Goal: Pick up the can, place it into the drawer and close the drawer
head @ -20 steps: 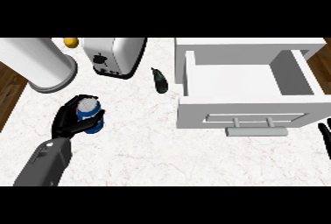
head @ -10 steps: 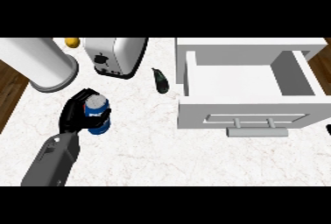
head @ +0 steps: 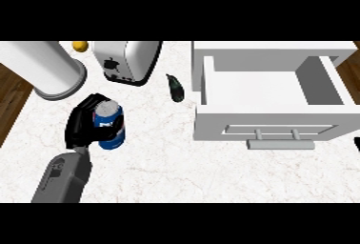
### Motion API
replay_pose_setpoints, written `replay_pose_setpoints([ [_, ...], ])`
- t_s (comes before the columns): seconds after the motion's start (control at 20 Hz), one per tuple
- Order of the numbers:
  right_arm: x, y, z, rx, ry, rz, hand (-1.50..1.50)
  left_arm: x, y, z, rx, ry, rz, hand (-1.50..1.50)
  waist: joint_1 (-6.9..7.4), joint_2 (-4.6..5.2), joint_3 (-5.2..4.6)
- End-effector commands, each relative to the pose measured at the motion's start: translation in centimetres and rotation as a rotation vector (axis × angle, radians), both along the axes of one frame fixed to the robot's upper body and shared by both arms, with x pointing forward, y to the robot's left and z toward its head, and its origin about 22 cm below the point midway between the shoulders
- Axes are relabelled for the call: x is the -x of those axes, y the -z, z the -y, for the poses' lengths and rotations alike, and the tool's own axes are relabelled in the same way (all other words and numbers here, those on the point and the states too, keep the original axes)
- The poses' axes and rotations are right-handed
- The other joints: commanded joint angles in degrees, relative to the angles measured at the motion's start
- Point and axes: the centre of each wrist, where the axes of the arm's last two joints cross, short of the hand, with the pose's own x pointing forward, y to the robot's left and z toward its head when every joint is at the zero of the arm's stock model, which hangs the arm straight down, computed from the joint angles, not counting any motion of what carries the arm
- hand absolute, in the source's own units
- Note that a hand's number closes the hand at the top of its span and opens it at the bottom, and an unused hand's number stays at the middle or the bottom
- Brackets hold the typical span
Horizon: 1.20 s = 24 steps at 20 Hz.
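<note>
The can is seen toward the left side of the counter, blue-sided with a pale top, and it is wrapped by the left hand, whose black fingers are curled round its left flank. The can is held close to upright, its long axis tipped only slightly, the top turned toward the far edge. Whether it is lifted clear of the counter or only gripped on it cannot be told from this steep angle.

The drawer is found well to the right of the can, pulled fully open at the counter's right side, its handle facing the near edge. Nothing is seen inside it; only its pale floor and walls are shown. So the coming move is judged to be a carry to the right and a little toward the far edge, over the drawer's left wall, and then a lowering into the open box. The left hand is by far the nearer one, being already on the can.

Of the right hand only a dark sliver is glimpsed at the right edge, beside the drawer front, and its fingers cannot be made out.

Between can and drawer a small dark eggplant-like object is lying, close to the drawer's left wall, and it could be brushed on a low carry. At the far left corner a white cylinder and a toaster are standing, with a small yellow item between them.
</note>
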Motion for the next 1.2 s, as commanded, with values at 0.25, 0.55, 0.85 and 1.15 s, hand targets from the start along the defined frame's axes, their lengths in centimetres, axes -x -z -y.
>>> replay_pose_setpoints([
  [0.25, 0.2, -0.5, 0.0, 0.010, 0.014, -0.009, -1.50, -0.5, -7.0, 6.3, -0.030, 0.084, 0.076, 1.50, -0.16, 0.05, -0.01],
  [0.55, -0.7, -0.7, 0.3, 0.006, 0.002, -0.004, -1.50, -2.0, -12.6, 11.1, -0.065, 0.138, 0.097, 1.50, -0.34, 0.10, -0.01],
  [0.85, -0.1, -0.1, 0.6, 0.019, 0.014, 0.009, -1.50, -3.7, -15.2, 15.6, -0.111, 0.169, 0.113, 1.50, -0.88, 0.22, -0.02],
  [1.15, -0.3, -2.0, 1.5, 0.012, 0.028, 0.023, -1.50, -4.4, -20.2, 19.2, -0.130, 0.195, 0.153, 1.50, -0.87, 0.19, -0.02],
])
